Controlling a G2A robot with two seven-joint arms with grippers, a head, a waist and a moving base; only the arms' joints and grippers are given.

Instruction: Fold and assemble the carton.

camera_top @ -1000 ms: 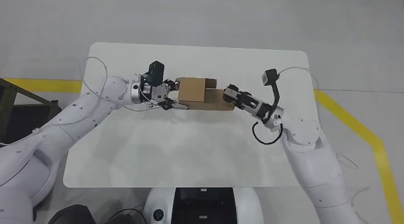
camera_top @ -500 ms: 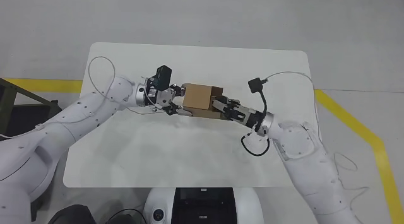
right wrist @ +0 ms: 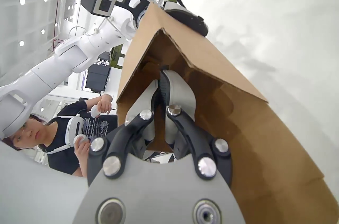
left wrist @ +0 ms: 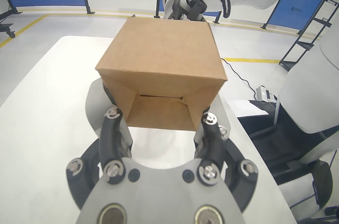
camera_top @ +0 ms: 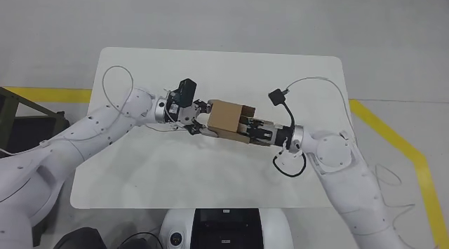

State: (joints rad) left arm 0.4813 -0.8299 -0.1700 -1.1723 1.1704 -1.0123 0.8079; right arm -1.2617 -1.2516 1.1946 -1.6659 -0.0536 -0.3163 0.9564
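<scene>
The brown carton (camera_top: 226, 116) is held just above the middle of the white table, a boxy tube with one closed end. In the left wrist view the carton (left wrist: 161, 55) sits between my left gripper's fingers (left wrist: 209, 119), which press on its two side walls. My left gripper (camera_top: 199, 116) holds that end. The right gripper (camera_top: 247, 131) meets the opposite, open end. In the right wrist view the right gripper (right wrist: 162, 76) is shut, its fingertips pushed inside the carton (right wrist: 238, 113) under an angled flap.
The white table (camera_top: 140, 172) has bare surface on all sides of the carton. A thin cable (camera_top: 112, 81) loops off the left arm, and another cable (camera_top: 316, 81) arcs off the right arm.
The carton moved slightly right and nearer the table's front and now looks slightly tilted. The right arm swung in and its gripper went into the open end. The left gripper followed.
</scene>
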